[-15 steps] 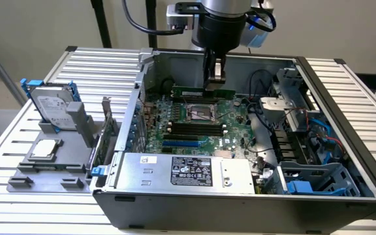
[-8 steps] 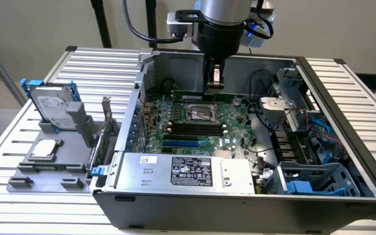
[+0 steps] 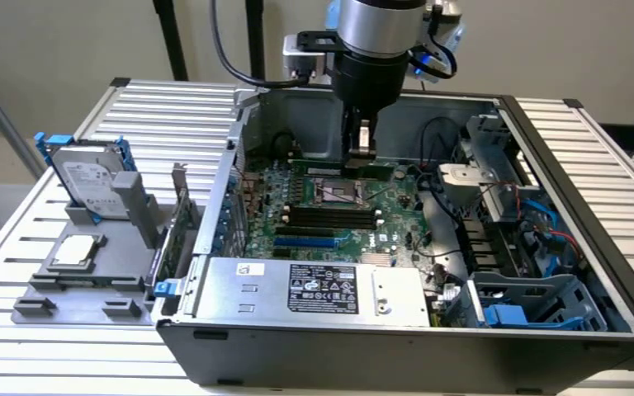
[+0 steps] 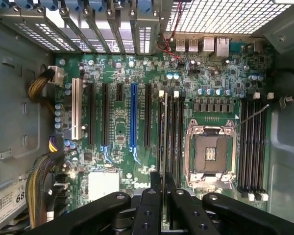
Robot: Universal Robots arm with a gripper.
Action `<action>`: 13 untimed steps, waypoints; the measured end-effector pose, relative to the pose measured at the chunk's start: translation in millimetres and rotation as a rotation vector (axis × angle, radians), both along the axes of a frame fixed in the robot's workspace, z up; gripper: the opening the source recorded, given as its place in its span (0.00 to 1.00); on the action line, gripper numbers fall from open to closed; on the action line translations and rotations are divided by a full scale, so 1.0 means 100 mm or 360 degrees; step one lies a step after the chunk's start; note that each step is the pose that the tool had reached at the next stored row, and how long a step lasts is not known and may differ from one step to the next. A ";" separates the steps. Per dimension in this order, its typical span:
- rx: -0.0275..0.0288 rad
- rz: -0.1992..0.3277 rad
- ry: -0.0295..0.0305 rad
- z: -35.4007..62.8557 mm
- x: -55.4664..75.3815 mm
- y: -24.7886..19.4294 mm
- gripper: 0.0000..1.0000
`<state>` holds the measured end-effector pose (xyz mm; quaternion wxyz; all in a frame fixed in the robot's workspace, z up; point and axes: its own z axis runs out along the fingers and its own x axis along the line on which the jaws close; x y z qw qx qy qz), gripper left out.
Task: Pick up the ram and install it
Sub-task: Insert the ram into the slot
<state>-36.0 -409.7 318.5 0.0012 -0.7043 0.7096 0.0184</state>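
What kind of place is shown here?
Probably a robot test bench for computer assembly: an open PC case on a slatted table, a gripper shut on a ram above the motherboard.

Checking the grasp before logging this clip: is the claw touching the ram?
Touching. The wrist view shows the claw with its fingers closed on the thin ram, held edge-on over the motherboard slots.

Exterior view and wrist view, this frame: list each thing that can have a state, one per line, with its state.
gripper: shut on the ram, above the motherboard.
ram: held edge-on over the slots beside the CPU socket, not yet seated.
CPU socket: empty, frame closed.
computer case: side open, lying flat.
hard drive: outside the case, standing in a grey holder.
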 end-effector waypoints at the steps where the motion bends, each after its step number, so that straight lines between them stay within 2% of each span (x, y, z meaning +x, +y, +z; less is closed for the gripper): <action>1: 0.00001 0.0000 0.00000 -0.018 0.00 0.001 0.14; 13: 0.00001 -0.0019 0.00000 -0.236 0.02 0.002 0.14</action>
